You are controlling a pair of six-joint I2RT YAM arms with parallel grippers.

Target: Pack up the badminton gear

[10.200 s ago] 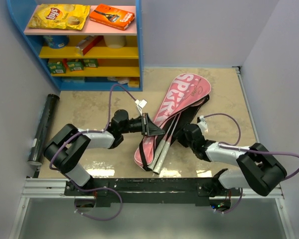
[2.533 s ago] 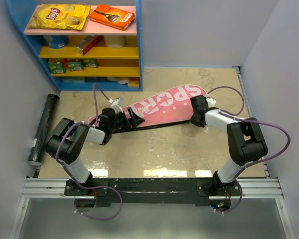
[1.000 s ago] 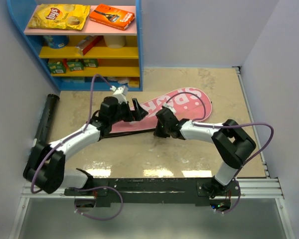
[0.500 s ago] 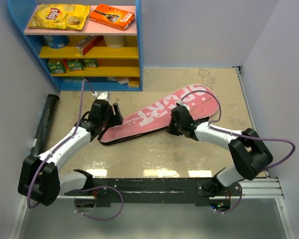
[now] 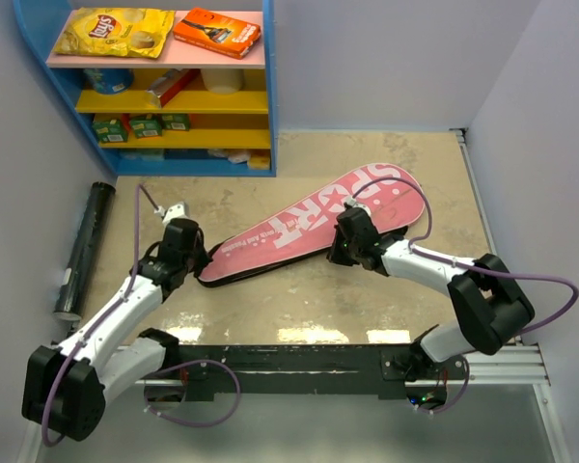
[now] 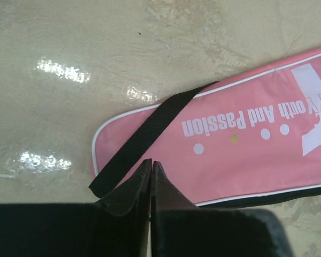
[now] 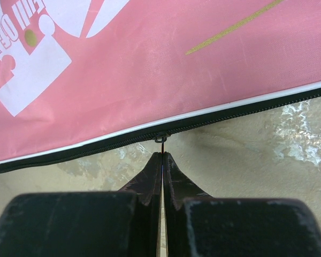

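As you count one pink racket-shaped fabric bag (image 5: pixel 299 224) and one long black tube (image 5: pixel 85 249) at left: left gripper (image 6: pixel 151 163) and right gripper (image 7: pixel 161 155) both clenched; bag contents hidden.

Bright, even overhead light fills the top view, where shadows stay soft and white glare streaks lie along the near edge of the glossy beige marbled tabletop (image 5: pixel 299 299). The left wrist view catches more glare patches on that surface. The black left gripper (image 6: pixel 151 163) and right gripper (image 7: pixel 162 155) loom dark and slightly blurred.
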